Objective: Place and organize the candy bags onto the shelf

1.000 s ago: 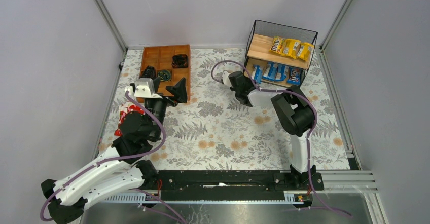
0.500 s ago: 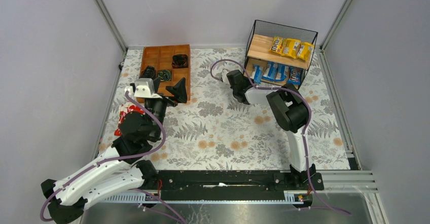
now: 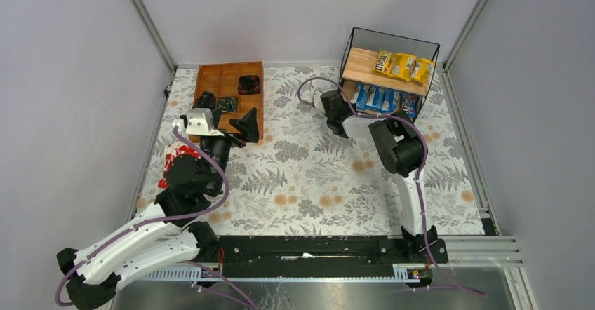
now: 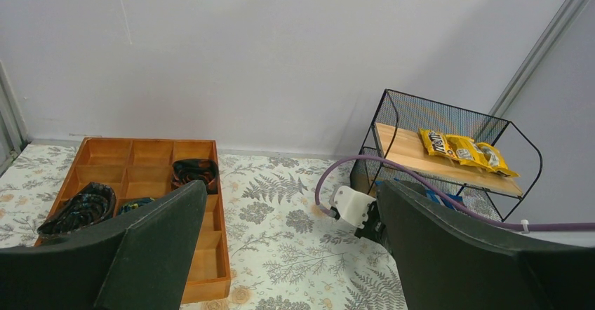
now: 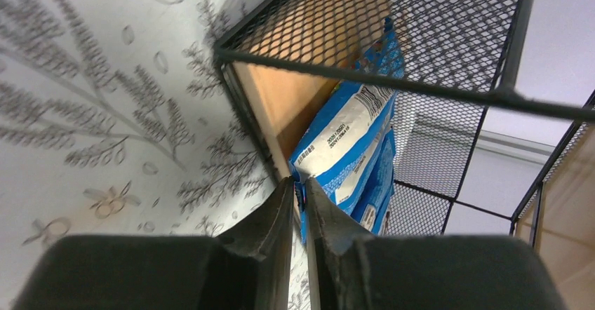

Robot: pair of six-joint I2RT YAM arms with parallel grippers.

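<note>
Candy bags [image 3: 403,65] are adding up to 7: 3 yellow-orange bags [image 3: 383,61] are lying up top and 4 blue bags [image 3: 387,100] are standing below, as far as the top view is showing. 1 shelf [image 3: 393,41] is carrying them on 2 wooden boards [image 3: 360,62]. 1 brown tray [image 3: 217,78] is holding 3 dark items [image 3: 249,83]. 1 red-and-white pouch [image 3: 171,163] is lying on the tabletop [image 3: 302,177]. 2 arms [image 3: 140,243] are showing, L & R.

Right claw [image 5: 300,187] advanced to shelf [image 3: 360,63], blue bags [image 3: 384,99] nudged inward
</note>
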